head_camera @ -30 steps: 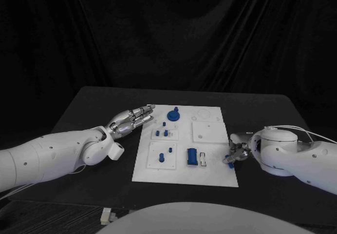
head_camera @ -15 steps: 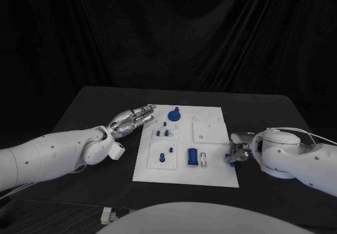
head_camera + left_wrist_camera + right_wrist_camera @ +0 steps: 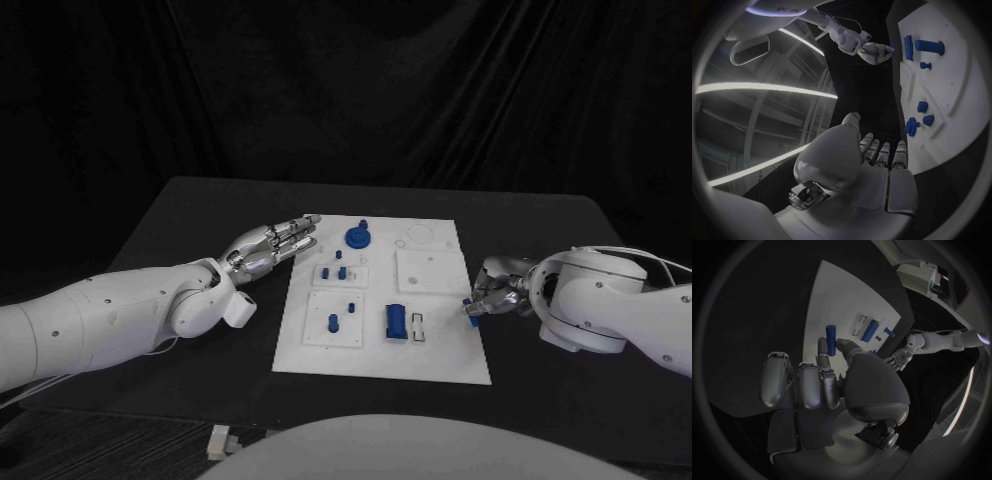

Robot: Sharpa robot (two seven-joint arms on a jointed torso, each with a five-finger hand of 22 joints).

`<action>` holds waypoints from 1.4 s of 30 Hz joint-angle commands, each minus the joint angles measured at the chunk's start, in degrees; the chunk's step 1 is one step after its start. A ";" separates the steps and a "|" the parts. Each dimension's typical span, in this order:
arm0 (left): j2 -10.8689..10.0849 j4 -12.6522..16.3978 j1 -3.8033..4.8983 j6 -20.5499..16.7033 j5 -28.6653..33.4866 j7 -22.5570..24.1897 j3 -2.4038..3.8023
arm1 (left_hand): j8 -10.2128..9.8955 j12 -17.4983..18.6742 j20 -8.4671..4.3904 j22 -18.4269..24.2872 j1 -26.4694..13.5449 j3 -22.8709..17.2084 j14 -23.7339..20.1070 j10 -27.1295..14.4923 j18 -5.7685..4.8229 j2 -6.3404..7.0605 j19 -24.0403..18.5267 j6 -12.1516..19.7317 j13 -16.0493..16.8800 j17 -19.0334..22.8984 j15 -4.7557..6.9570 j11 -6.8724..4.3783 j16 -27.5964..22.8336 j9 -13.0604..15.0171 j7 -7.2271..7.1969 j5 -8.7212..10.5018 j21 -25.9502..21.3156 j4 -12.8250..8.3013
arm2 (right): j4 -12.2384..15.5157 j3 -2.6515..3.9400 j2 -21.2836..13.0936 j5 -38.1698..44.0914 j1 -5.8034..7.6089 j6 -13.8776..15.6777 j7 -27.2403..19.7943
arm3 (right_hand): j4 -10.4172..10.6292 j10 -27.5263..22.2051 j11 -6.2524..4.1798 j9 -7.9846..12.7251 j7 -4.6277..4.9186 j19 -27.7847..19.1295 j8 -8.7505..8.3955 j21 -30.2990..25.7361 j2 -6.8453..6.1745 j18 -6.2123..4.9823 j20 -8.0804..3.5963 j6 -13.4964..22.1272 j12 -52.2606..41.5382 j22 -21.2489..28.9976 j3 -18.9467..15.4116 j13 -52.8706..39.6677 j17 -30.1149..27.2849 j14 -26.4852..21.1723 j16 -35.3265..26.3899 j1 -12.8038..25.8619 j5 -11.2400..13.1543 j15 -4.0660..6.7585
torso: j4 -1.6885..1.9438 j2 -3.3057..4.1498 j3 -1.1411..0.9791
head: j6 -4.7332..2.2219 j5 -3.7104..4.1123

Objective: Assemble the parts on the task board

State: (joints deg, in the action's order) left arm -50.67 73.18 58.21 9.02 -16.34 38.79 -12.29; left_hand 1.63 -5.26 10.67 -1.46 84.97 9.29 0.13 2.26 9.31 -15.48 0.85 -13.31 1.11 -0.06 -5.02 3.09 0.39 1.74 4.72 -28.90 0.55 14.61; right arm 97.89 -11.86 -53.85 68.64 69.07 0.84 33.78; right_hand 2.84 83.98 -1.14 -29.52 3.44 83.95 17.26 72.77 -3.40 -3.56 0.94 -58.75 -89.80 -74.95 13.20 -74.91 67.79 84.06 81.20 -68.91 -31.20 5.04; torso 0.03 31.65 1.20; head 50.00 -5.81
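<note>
The white task board (image 3: 433, 355) lies mid-table. On it are a round blue part (image 3: 356, 236), small blue pieces (image 3: 335, 271), a short peg (image 3: 332, 322) and a blue block (image 3: 392, 321). My right hand (image 3: 498, 293) hovers at the board's right edge and pinches a small blue peg (image 3: 470, 309) between thumb and finger; the right wrist view shows the peg (image 3: 831, 334) sticking out past the fingertips (image 3: 822, 347). My left hand (image 3: 274, 245) hovers open beside the board's left edge, fingers stretched toward its far corner, holding nothing.
The black table (image 3: 188, 215) has bare room on all sides of the board. A white inset plate (image 3: 427, 270) and a round recess (image 3: 420, 234) sit on the board's far right. The left wrist view shows the board (image 3: 954, 100) and the right hand (image 3: 870, 50) beyond it.
My right hand has carried the blue peg up along the board's right edge, away from the front, and its arm has shifted to the right. The left hand has stayed still.
</note>
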 commanded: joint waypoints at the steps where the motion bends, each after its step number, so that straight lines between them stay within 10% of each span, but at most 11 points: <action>1: 0.07 0.13 -0.07 0.45 0.35 0.78 0.06 | 0.35 -0.25 0.36 -0.05 0.33 -0.28 -0.11 0.01 0.54 -0.31 0.20 -0.12 0.09 0.05 -0.18 0.41 -0.38 0.09 0.34 -0.39 0.22 0.07 | -0.19 -0.05 0.69 -13.71 0.41 1.83 0.36 | -9.21 6.02 -0.08 -0.19 -0.20 1.33 0.39 -0.08 0.19 -0.29 0.20 -0.09 -0.20 -9.95 9.74 -15.09 0.21 2.47 0.20 0.66 -0.60 0.01 | 0.01 0.00 0.00 | 0.00 -0.05; 14: 0.23 0.18 -0.08 0.53 0.35 0.76 0.06 | 0.35 -0.25 0.35 -0.04 0.34 -0.31 -0.12 0.02 0.55 -0.29 0.20 -0.07 0.09 0.06 -0.16 0.47 -0.39 0.08 0.39 -0.39 0.22 0.04 | -3.81 -0.05 5.23 -27.38 -0.87 3.08 -0.03 | -8.47 6.02 -0.18 -0.46 -0.33 1.35 0.60 -0.05 0.58 -0.29 0.12 0.86 -0.20 -9.95 10.38 -15.09 -0.19 2.41 0.11 3.03 -0.28 0.10 | 0.08 0.00 -0.01 | 0.00 -0.09; 42: 0.33 0.15 -0.08 0.88 0.35 0.56 0.06 | 0.32 -0.21 0.34 0.00 0.37 -0.40 -0.11 0.00 0.57 -0.28 0.17 0.03 0.08 0.05 -0.16 0.53 -0.38 0.06 0.42 -0.42 0.20 -0.01 | -7.18 -0.06 9.83 -26.44 -3.43 4.81 0.02 | -7.48 6.02 -0.06 -0.41 -0.19 1.06 0.48 -0.86 1.01 -0.44 0.17 2.30 -0.20 -9.69 10.09 -15.09 -1.04 2.24 -0.26 5.02 2.37 0.00 | 0.03 0.06 0.02 | 0.00 -0.45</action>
State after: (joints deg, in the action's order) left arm -50.39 73.19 58.19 9.21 -16.34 38.72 -12.29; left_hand 1.63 -5.26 10.67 -1.46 84.97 9.30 0.12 2.25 9.31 -15.48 0.85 -13.31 1.11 -0.10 -5.02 3.08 0.39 1.71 4.72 -29.13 0.55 14.62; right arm 90.65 -11.94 -44.10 41.73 65.80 5.18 33.59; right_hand -0.89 83.88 -1.03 -29.91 3.37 83.95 17.73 72.26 -2.63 -3.56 0.93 -56.80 -89.80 -74.92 19.09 -74.94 66.81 83.97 81.20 -64.40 -29.16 4.92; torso 0.04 31.70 1.21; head 50.00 -6.26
